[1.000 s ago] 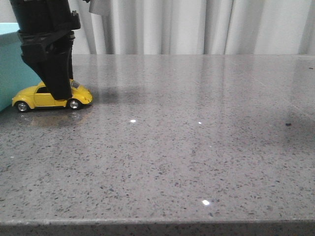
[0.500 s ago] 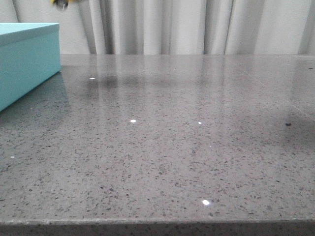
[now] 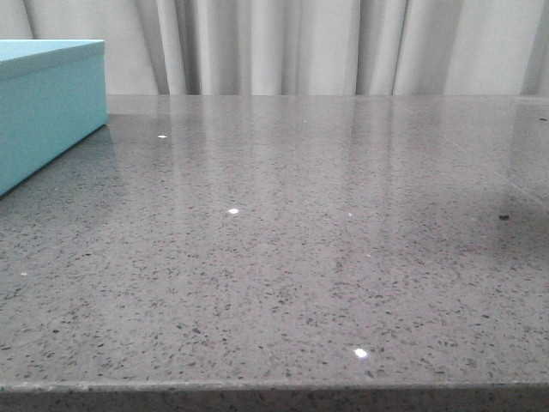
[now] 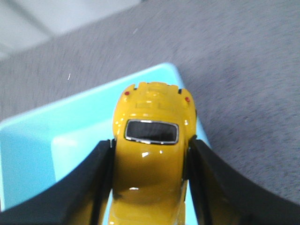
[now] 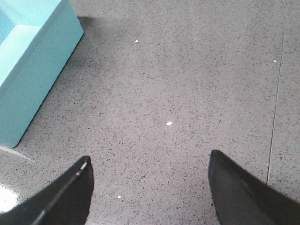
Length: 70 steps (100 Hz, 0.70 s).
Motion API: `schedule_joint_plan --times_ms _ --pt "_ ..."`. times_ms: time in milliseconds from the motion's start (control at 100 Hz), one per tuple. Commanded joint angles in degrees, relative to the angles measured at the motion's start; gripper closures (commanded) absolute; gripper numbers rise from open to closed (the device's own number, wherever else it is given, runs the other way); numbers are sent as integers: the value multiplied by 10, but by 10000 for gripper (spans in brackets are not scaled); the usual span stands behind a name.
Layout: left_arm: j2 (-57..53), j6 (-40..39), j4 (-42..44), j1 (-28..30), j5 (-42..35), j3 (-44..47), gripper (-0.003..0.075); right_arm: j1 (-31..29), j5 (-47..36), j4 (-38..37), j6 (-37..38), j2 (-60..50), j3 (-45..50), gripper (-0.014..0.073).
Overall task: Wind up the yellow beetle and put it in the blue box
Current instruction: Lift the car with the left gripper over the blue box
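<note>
In the left wrist view my left gripper (image 4: 150, 145) is shut on the yellow beetle (image 4: 152, 140), its two black fingers against the car's sides. It holds the car in the air above the open blue box (image 4: 70, 140), over the box's corner. The blue box also shows at the far left of the front view (image 3: 47, 103) and in the right wrist view (image 5: 28, 65). My right gripper (image 5: 149, 161) is open and empty above the bare grey table. Neither gripper nor the car shows in the front view.
The grey speckled stone table (image 3: 300, 240) stretches to the front edge. White curtains (image 3: 343, 43) hang behind it. A small dark speck (image 3: 503, 216) lies at the right.
My left gripper has lifted the yellow beetle off the table beside the box and carried it up out of the front view.
</note>
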Motion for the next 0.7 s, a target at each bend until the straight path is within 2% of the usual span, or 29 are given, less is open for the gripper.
schedule_joint_plan --times_ms 0,360,480,690 --pt "-29 -30 0 22 2 23 636 -1 -40 -10 -5 -11 -15 76" --pt "-28 -35 0 90 -19 209 621 -1 -61 -10 -5 -11 -15 76" --pt "-28 -35 -1 101 -40 246 544 -1 -64 -10 -5 -11 -15 76" --pt "-28 -35 -7 101 -52 252 362 -1 -63 -10 -5 -11 -15 76"
